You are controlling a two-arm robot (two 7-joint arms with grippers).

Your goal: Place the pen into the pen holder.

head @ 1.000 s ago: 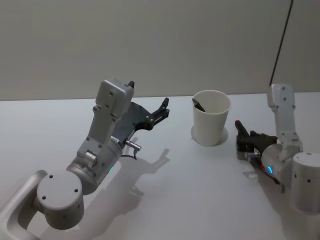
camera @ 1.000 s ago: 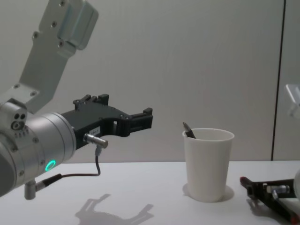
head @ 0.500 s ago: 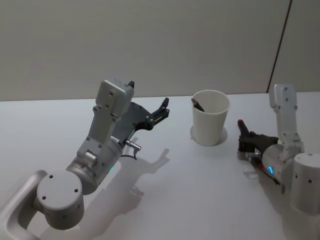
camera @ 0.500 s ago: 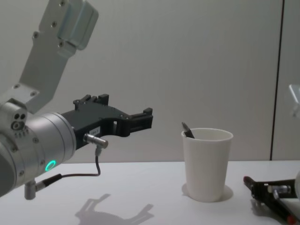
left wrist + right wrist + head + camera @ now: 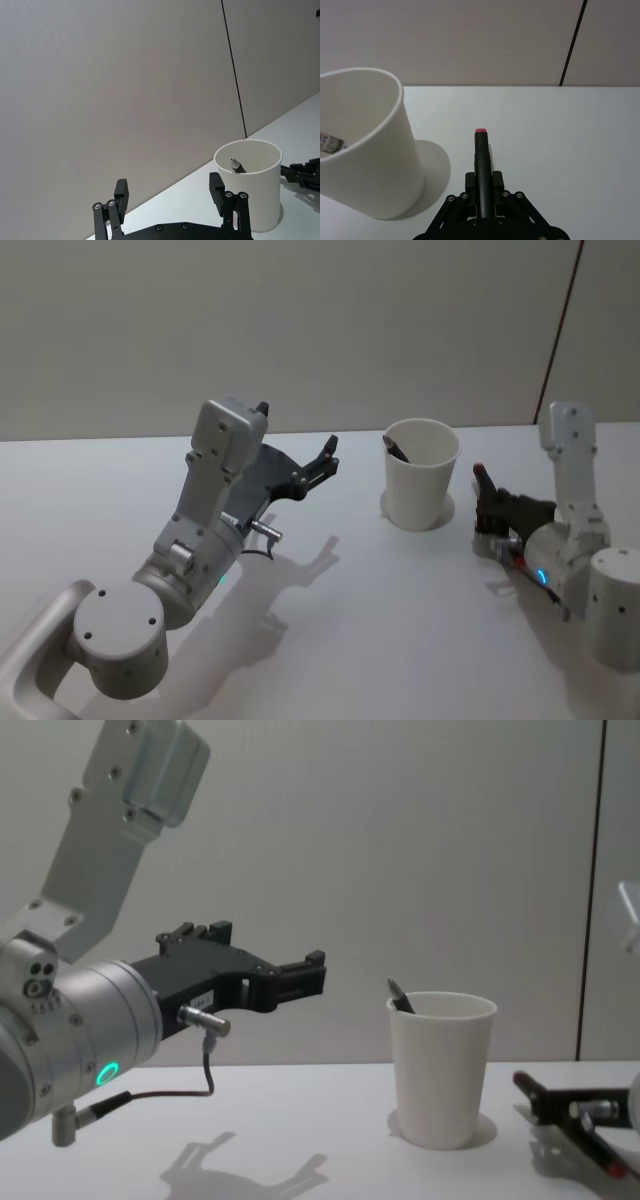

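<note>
The pen holder (image 5: 422, 480) is a white paper cup standing at the back right of the table, also seen in the chest view (image 5: 440, 1075). A dark pen (image 5: 396, 449) leans inside it, its tip above the rim (image 5: 237, 165). My right gripper (image 5: 489, 506) is just right of the cup, low over the table, shut on a black pen (image 5: 481, 165) with a red end that points past the cup's side (image 5: 365, 150). My left gripper (image 5: 325, 455) hangs open and empty in the air left of the cup, its fingers (image 5: 120, 192) spread wide.
The white table (image 5: 380, 620) has bare room in front of the cup and between the arms. A plain grey wall (image 5: 300, 330) rises behind the table's far edge, with a dark vertical seam (image 5: 560, 330) at the right.
My right gripper has risen a little off the table with the pen, still beside the cup. The left arm has not moved.
</note>
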